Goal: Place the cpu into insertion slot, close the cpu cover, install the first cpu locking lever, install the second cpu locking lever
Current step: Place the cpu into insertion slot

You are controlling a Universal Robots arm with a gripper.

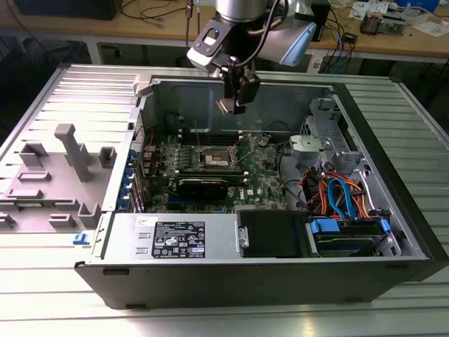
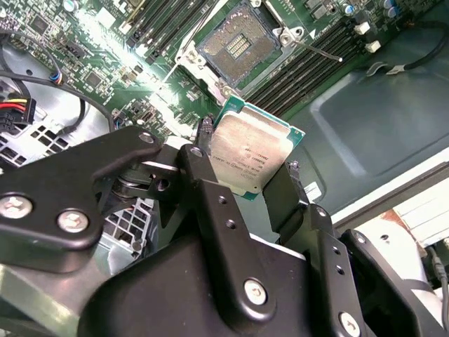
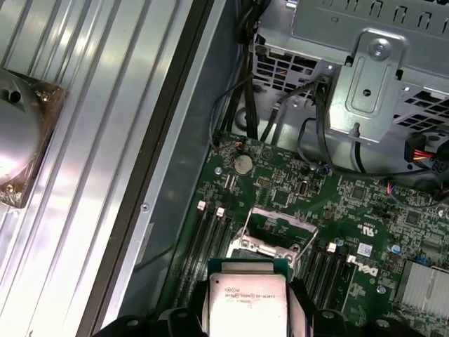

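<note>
Hand [image 2: 248, 149] clamped on the cpu [image 2: 254, 140] above the insertion slot [image 2: 238, 43]; a tilted or offset descent could damage the slot.

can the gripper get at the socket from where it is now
Probably yes: the gripper, shut on the cpu, hangs above the open case, and the socket lies uncovered below with nothing between.

You're in an electronics lab or workshop: an opened computer case [image 1: 266, 281] lies on a ribbed metal table [image 1: 210, 319], with cable-strewn wooden benches [image 1: 105, 29] behind.
</note>
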